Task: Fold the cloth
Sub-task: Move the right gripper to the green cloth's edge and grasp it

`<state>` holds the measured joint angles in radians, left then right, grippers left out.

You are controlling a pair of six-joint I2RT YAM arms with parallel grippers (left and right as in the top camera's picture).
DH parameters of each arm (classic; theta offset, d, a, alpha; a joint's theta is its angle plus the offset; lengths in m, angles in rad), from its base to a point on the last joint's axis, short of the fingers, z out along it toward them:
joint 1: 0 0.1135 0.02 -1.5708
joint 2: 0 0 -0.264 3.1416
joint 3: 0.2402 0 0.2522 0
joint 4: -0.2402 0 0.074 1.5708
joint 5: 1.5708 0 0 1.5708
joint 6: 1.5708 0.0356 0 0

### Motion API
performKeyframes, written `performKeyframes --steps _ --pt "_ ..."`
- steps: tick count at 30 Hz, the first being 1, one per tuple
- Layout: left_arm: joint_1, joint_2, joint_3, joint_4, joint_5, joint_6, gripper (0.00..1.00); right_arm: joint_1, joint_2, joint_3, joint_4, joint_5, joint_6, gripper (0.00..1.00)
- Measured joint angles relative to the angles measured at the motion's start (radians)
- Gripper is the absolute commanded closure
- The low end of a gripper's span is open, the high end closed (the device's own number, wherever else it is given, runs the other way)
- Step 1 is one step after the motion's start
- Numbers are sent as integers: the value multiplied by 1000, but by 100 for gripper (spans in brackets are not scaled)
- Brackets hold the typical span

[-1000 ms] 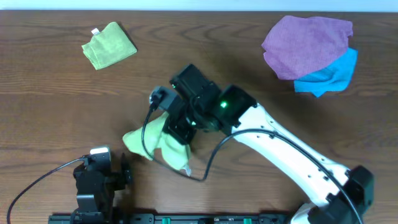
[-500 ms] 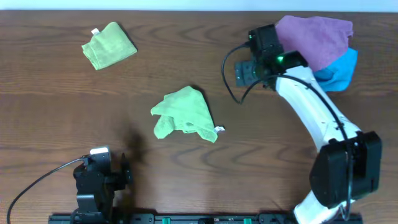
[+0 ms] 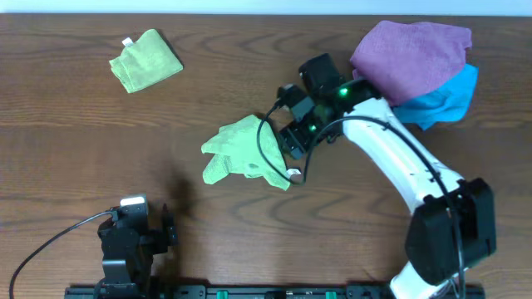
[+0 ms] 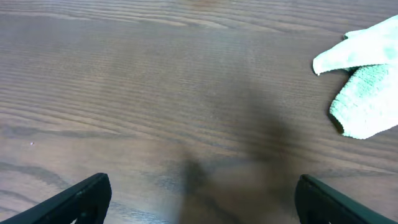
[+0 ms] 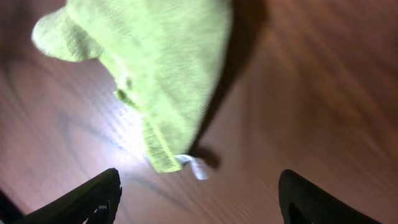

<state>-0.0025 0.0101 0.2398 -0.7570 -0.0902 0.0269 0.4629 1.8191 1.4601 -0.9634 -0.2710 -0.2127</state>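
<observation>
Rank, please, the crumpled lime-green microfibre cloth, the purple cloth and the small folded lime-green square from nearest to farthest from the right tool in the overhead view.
1. Crumpled lime-green microfibre cloth, just left of the right tool.
2. Purple cloth, far right corner.
3. Small folded lime-green square, far left corner.

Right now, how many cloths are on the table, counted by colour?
Lime-green: 2, the crumpled cloth and the small folded square
Purple: 1, the purple cloth
Blue: 1, the blue cloth
Total: 4
</observation>
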Motion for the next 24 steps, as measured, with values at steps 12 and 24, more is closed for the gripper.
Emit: performKeyframes --steps 12,24 --pt "0 0 0 -1 0 -72 5 102 47 -101 146 -6 -34 25" --pt "0 0 0 -1 1 -102 5 318 107 -101 280 106 -30 24"
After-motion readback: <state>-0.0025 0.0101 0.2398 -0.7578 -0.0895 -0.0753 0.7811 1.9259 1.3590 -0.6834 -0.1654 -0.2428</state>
